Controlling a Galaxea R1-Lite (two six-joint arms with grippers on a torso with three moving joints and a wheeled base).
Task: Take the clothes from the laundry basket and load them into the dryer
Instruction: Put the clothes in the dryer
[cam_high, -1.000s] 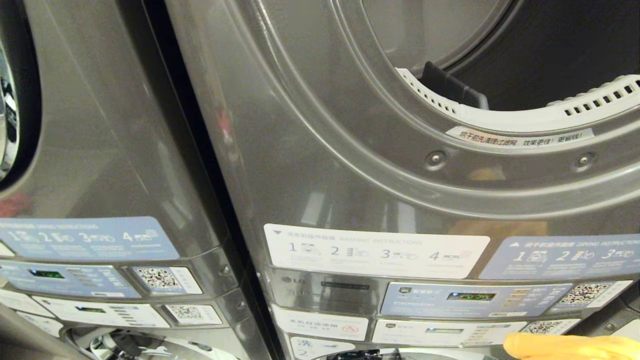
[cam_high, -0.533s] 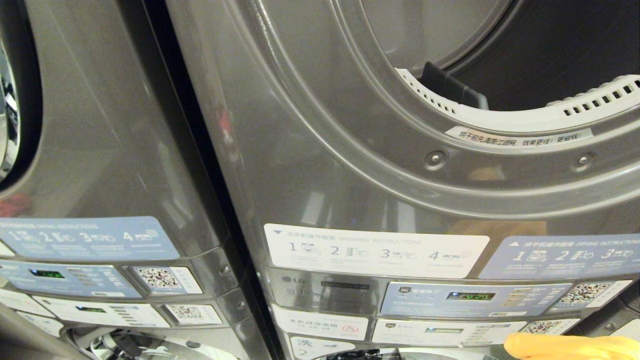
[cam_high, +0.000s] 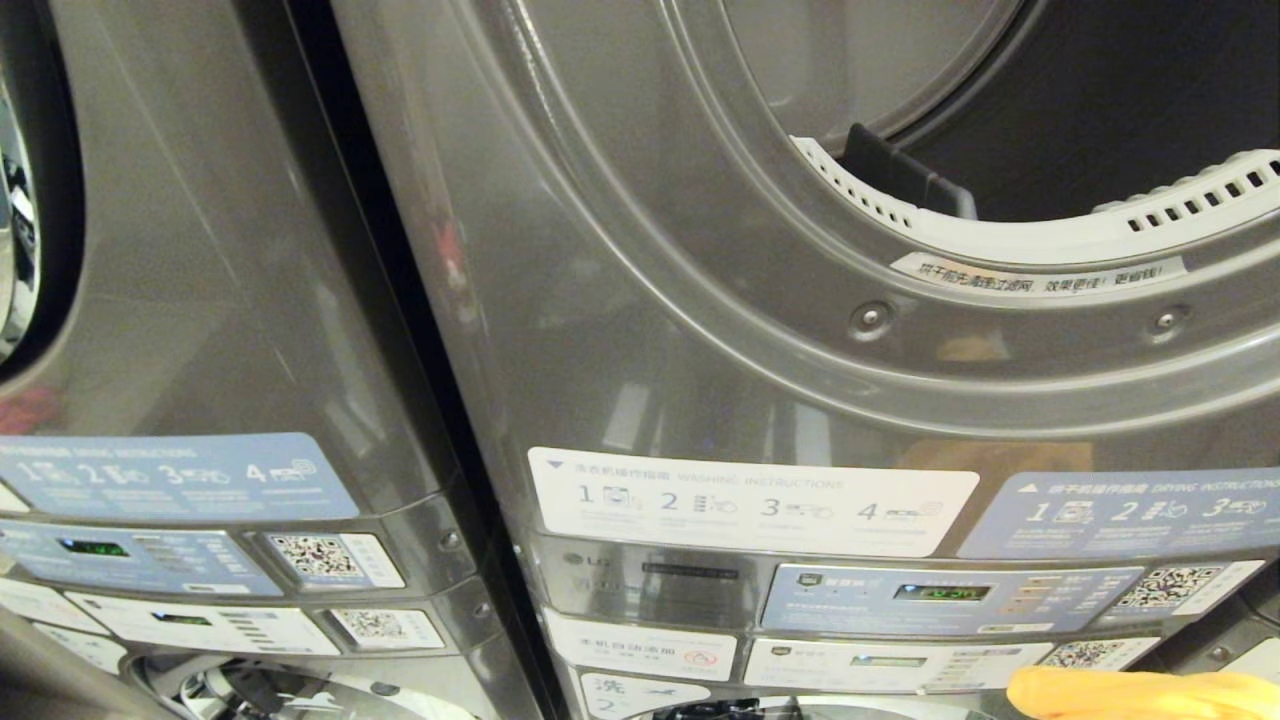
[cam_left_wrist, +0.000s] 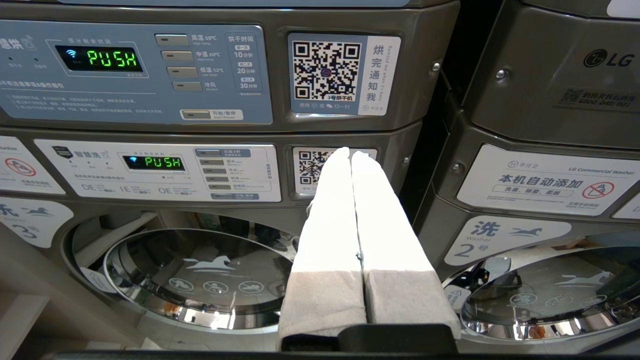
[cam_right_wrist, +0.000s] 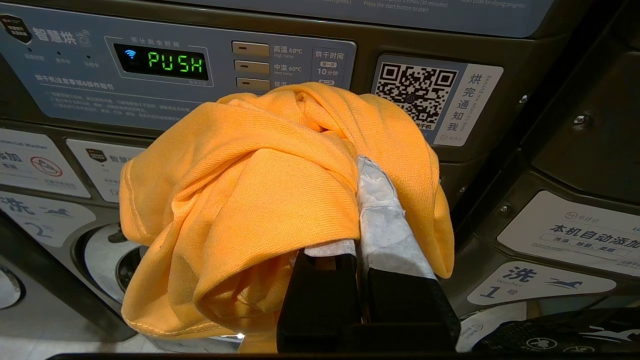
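My right gripper (cam_right_wrist: 361, 170) is shut on an orange garment (cam_right_wrist: 260, 170), which drapes over its white-wrapped fingers (cam_right_wrist: 385, 220) in front of a control panel. In the head view only an edge of that orange garment (cam_high: 1140, 692) shows at the bottom right, below the dryer's (cam_high: 640, 300) round open mouth (cam_high: 1080, 110), dark inside, at the upper right. My left gripper (cam_left_wrist: 350, 152) is shut and empty, level, facing the lower panels of the neighbouring machine. The laundry basket is out of view.
A second grey machine (cam_high: 200, 300) stands to the left, with a dark gap between the two. Panels with green displays (cam_high: 945, 592) and QR stickers (cam_left_wrist: 326, 70) run under the dryer mouth. Glass washer doors (cam_left_wrist: 200, 275) sit lower down.
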